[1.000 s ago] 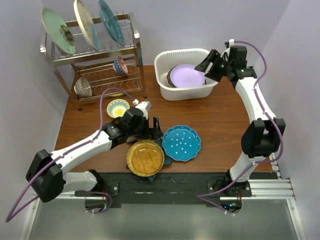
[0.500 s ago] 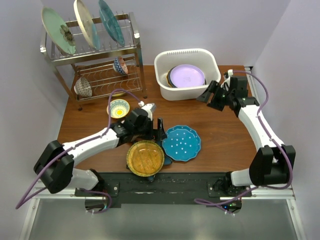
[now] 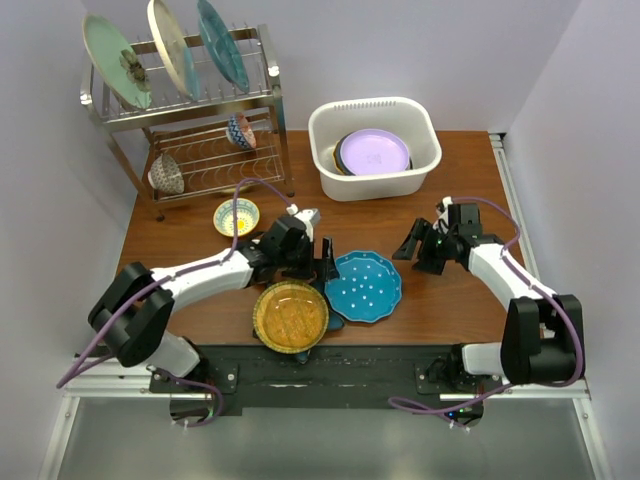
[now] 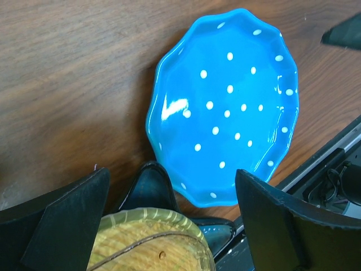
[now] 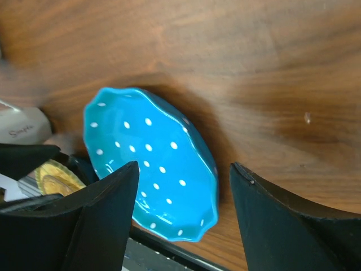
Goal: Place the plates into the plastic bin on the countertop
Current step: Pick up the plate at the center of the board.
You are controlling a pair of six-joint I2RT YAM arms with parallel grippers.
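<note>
A blue dotted plate (image 3: 363,286) (image 4: 225,107) (image 5: 149,164) lies flat on the countertop (image 3: 450,300). Left of it an amber plate (image 3: 290,315) (image 4: 149,240) rests on a dark teal star-shaped plate (image 4: 148,186). My left gripper (image 3: 325,262) (image 4: 172,175) hangs open over the blue plate's left rim, holding nothing. To the right of the same plate my right gripper (image 3: 412,248) (image 5: 184,165) stands open and empty, pointing at it. The white plastic bin (image 3: 375,105) at the back holds a lavender plate (image 3: 373,152) on top of darker ones.
A steel wire rack (image 3: 190,110) at the back left carries three upright plates (image 3: 170,45) and small bowls (image 3: 241,130). Another small patterned bowl (image 3: 237,216) sits on the wood beside my left arm. The black front edge (image 3: 330,365) runs just below the plates.
My right arm has swung from beside the bin down to the blue dotted plate's right side. My left gripper has shifted slightly right, toward that plate's left rim.
</note>
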